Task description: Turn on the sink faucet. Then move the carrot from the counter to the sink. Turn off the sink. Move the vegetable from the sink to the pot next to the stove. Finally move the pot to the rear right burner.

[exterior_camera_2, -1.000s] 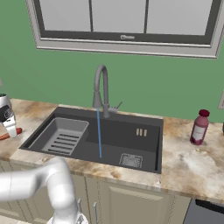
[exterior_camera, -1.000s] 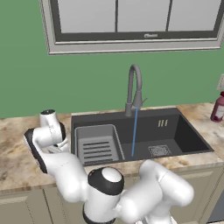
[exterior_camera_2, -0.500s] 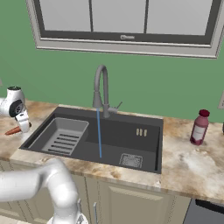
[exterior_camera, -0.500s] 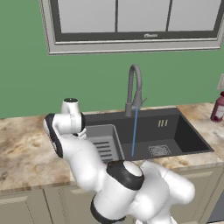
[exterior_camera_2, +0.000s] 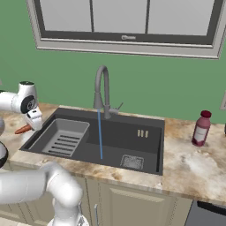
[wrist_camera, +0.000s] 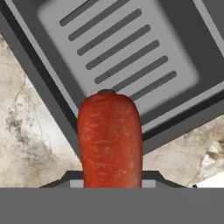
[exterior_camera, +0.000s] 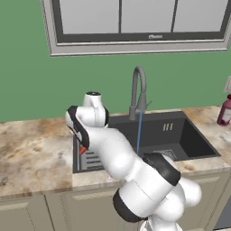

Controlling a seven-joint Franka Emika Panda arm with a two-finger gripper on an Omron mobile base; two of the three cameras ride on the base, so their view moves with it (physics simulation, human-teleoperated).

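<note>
Carrot (wrist_camera: 109, 139) (orange-red) is clamped in the jaws above the sink's (wrist_camera: 39, 70) left rim.

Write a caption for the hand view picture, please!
Gripper carries the carrot over the sink edge, ribbed tray below.

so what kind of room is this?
A kitchen, rendered: a sink set in a marbled counter, a gooseneck faucet running water, and cabinet fronts below a window.

The marbled counter (exterior_camera_2: 194, 165) carries the dark sink (exterior_camera_2: 128, 142) at its middle; a pink-red bottle (exterior_camera_2: 201, 128) stands at 3 o'clock.
</note>
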